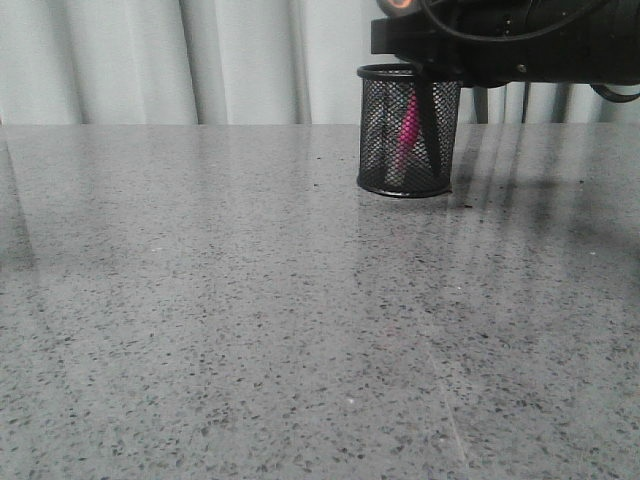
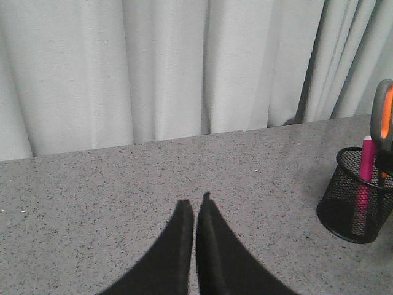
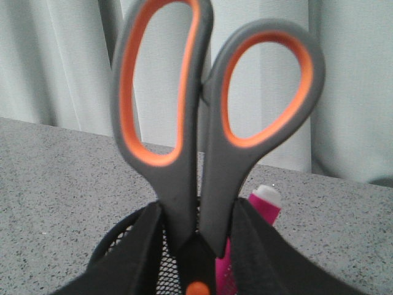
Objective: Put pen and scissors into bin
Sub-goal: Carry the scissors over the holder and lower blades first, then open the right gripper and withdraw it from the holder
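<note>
surface: grey speckled table [image 1: 200, 330], curtain behind
step: I release scissors [image 3: 209, 123] into bin [image 1: 408, 130]; pen [image 2: 366, 178] inside
right gripper [image 3: 196, 258]: opening around scissors
left gripper [image 2: 194, 212]: closed, empty
next: I lift clear

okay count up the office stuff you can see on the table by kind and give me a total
Pens: 1, the pen, standing in the bin
Scissors: 1, the scissors, blades down in the bin, being released by the right gripper
Bins: 1, the bin
Total: 3
</note>
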`<state>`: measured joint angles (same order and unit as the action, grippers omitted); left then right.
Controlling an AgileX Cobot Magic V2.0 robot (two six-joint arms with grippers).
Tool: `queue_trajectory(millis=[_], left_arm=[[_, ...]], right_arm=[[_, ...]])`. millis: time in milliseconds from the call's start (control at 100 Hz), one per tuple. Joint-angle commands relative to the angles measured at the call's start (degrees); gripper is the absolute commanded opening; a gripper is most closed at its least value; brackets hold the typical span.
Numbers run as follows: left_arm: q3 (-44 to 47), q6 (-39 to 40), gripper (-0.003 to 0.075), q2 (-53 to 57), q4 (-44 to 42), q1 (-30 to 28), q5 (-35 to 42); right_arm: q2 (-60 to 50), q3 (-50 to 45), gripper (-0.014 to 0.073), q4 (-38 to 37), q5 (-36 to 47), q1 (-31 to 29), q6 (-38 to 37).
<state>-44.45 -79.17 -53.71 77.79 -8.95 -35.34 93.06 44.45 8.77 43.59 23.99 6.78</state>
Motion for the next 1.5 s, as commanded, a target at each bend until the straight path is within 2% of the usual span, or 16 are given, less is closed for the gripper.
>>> queue_trajectory(millis=[0, 80, 330, 500, 590, 780, 870, 1000, 1120, 1490], left_arm=[[-1.64, -0.08, -0.0019, 0.76, 3.14, 0.39, 0.24], [-1.64, -0.08, -0.0019, 0.76, 3.14, 0.39, 0.24], [-1.64, -0.21, -0.0019, 0.76, 3.01, 0.39, 0.58], [-1.51, -3.80, -0.0019, 0.76, 2.67, 0.39, 1.61], [-1.51, -6.05, -0.0019, 0.76, 3.06, 0.39, 1.06], [-0.21, -11.00, -0.0019, 2.66, 5.07, 0.39, -0.90], [1.95, -13.93, -0.0020, 4.35, 8.54, 0.39, -0.77], [7.28, -20.84, -0.0020, 8.25, 17.88, 0.39, -0.05], [13.48, -24.25, -0.0020, 13.74, 22.84, 0.39, 2.70], [30.80, -23.99, -0.0019, 36.57, 24.02, 0.39, 16.69]], right_arm=[[-2.47, 1.20, 0.0288, -0.40, 6.27, -0.06, 0.47], [-3.24, 1.20, 0.0330, -0.40, 6.27, -0.06, 0.47], [-10.73, 1.10, 0.0328, -0.40, 6.40, -0.06, 0.47], [-18.38, 1.10, 0.0306, -0.40, 4.82, -0.34, 2.23], [-22.70, 0.26, 0.0213, -0.11, 4.10, -0.99, 6.02], [-33.45, -3.89, -0.0078, -0.03, -2.36, -6.15, 7.12], [-39.25, -7.31, -0.0075, -0.03, -5.76, -10.07, 7.12], [-48.16, -13.53, -0.0076, -0.03, -11.53, -15.10, 7.12], [-57.67, -19.84, -0.0076, -0.03, -16.03, -17.41, 7.12], [-78.87, -34.34, -0.0076, -0.03, -30.22, -17.65, 7.12]])
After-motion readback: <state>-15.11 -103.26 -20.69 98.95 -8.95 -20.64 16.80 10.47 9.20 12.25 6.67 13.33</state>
